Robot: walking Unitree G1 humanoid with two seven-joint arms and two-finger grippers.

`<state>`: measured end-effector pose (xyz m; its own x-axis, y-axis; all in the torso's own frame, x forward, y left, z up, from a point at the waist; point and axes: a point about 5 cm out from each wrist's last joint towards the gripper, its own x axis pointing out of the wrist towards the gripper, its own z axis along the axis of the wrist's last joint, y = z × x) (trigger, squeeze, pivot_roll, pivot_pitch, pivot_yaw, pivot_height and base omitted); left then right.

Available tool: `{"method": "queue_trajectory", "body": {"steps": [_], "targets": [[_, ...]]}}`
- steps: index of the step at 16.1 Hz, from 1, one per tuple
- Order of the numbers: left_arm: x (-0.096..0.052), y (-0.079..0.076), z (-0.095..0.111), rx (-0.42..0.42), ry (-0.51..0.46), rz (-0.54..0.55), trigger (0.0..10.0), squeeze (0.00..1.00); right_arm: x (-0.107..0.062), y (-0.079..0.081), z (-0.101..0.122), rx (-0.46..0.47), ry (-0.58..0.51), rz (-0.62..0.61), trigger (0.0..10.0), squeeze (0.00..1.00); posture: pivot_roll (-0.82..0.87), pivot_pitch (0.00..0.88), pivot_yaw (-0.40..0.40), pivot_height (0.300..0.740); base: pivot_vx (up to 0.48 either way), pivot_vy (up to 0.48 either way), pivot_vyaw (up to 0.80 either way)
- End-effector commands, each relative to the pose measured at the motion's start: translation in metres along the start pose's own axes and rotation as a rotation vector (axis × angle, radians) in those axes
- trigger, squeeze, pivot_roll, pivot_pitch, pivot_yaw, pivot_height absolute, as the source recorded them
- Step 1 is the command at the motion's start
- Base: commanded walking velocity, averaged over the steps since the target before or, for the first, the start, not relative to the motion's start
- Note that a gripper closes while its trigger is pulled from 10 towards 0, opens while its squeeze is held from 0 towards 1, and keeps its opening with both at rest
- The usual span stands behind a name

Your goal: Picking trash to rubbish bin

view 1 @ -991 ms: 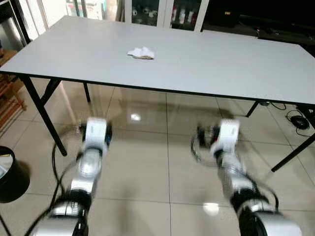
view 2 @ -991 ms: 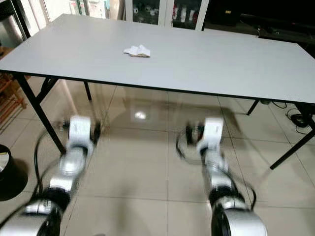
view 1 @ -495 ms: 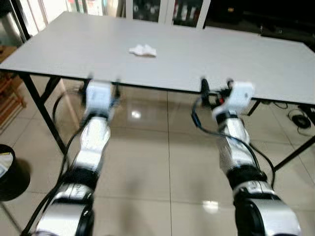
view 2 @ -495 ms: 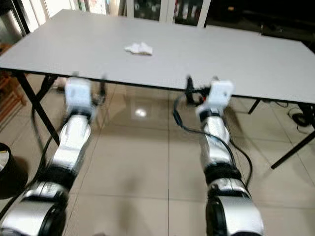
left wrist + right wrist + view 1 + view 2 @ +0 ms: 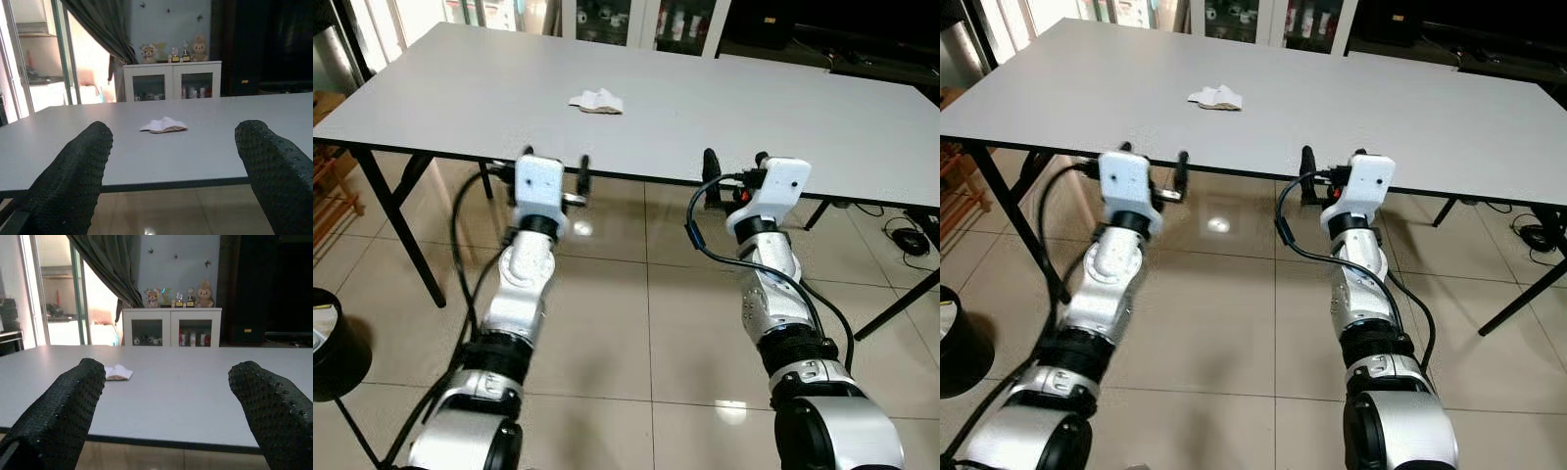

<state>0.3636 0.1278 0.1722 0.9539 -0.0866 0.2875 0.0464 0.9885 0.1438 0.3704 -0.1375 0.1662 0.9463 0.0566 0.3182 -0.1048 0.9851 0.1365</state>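
A crumpled white tissue point(image 5: 596, 101) lies on the grey table point(image 5: 724, 108), left of its middle and toward the far side. Both arms are raised in front of the table's near edge. My left gripper point(image 5: 554, 162) is open above edge height, nearly in line with the tissue but well short of it. To the right of the tissue, my right gripper point(image 5: 734, 164) is also open above edge height. In the left wrist view the tissue point(image 5: 164, 125) sits between the two black fingers point(image 5: 73, 171). A black rubbish bin point(image 5: 333, 348) stands on the floor at my left.
Black table legs point(image 5: 401, 230) slant down on the left and right. Cables point(image 5: 909, 240) lie on the tiled floor at the right. A wooden rack point(image 5: 328, 196) stands at the far left. A white glass-door cabinet point(image 5: 171, 81) is behind the table.
Both arms have swung up from low over the floor to the table's near edge. The tissue has not moved.
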Motion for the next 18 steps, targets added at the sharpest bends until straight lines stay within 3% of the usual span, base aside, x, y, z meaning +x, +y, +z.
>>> {"method": "queue_trajectory", "body": {"steps": [1,3,18], "targets": [[0.0066,-0.0037,0.0134,-0.006,-0.041,-0.024,10.0,0.00,0.0023,0.0003,0.0051,0.003,-0.013,-0.001,10.0,0.00,-0.01,0.008,-0.105,0.740,0.000,0.000,0.00],[0.0081,-0.0026,0.0161,0.023,-0.044,-0.029,10.0,0.00,0.0029,0.0011,0.0071,0.006,-0.021,0.001,10.0,0.00,-0.01,0.001,-0.103,0.740,0.152,0.000,0.00],[0.0037,0.0004,0.0117,0.051,-0.012,-0.032,10.0,0.00,0.0013,0.0075,0.0032,0.005,0.011,0.027,10.0,0.00,-0.01,0.009,-0.106,0.740,0.460,0.000,0.00]]}}
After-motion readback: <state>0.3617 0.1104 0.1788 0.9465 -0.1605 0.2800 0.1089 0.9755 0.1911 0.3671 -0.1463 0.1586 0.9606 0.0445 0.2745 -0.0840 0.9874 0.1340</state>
